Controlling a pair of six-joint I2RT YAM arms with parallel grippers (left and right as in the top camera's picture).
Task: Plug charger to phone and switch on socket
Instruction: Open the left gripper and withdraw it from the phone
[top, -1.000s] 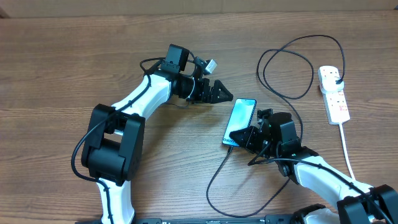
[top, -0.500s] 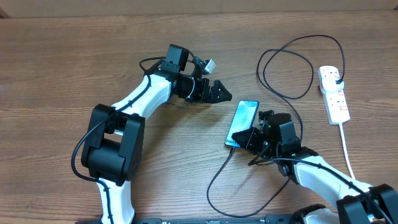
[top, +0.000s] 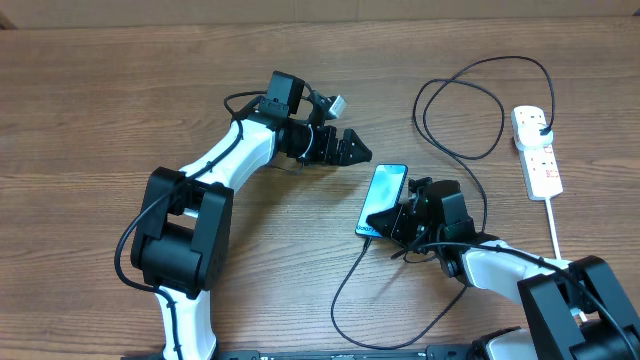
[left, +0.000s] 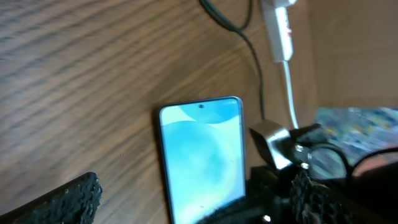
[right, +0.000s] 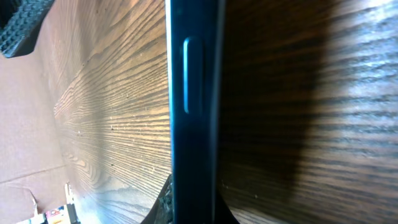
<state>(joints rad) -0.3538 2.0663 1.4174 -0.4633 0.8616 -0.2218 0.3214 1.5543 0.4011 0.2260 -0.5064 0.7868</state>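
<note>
The phone (left: 202, 158) is held screen-up by the right gripper just over the wooden table (left: 74, 74), the textured black fingers (left: 68, 200) of the left gripper (left: 189, 204) spread wide either side, the black charger (left: 249, 43) and white socket (left: 280, 31) beyond it.

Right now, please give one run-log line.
left jaws: open, apart from phone | right jaws: shut, at phone's near end | charger: plug in socket
</note>
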